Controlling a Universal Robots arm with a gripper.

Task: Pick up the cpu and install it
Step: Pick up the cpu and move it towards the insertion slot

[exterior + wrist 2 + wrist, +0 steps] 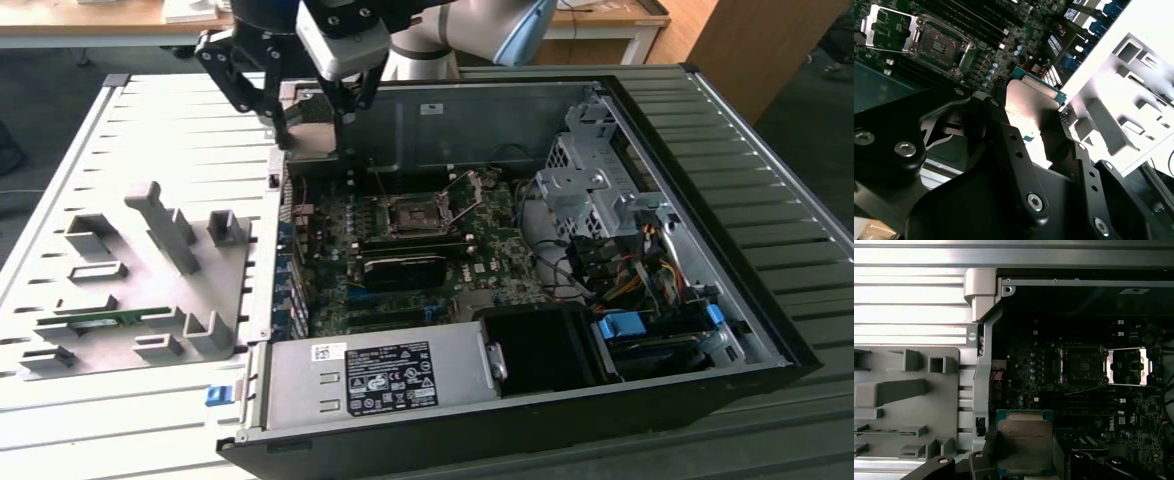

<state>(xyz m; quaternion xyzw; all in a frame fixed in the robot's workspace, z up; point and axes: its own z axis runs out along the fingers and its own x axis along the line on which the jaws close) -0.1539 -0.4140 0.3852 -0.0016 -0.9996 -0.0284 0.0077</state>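
cpu [1024, 442] with its silver-grey top showing, gripped at its edges between the black fingers [1009, 145] of the gripper [318, 128], held in the air above the far left corner of the open computer case [467, 125], socket [1081, 366] on the motherboard [494, 250] with its frame flipped open, well apart from the chip, grey fixture tray [134, 290] beside the case on the exterior view's left

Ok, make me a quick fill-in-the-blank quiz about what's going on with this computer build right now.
1. The gripper is ____ on the chip.
2. The socket on the board has its metal lid ____, not closed.
3. The memory stick lies in the grey tray on the exterior view's ____.
Missing words: shut; open; left.
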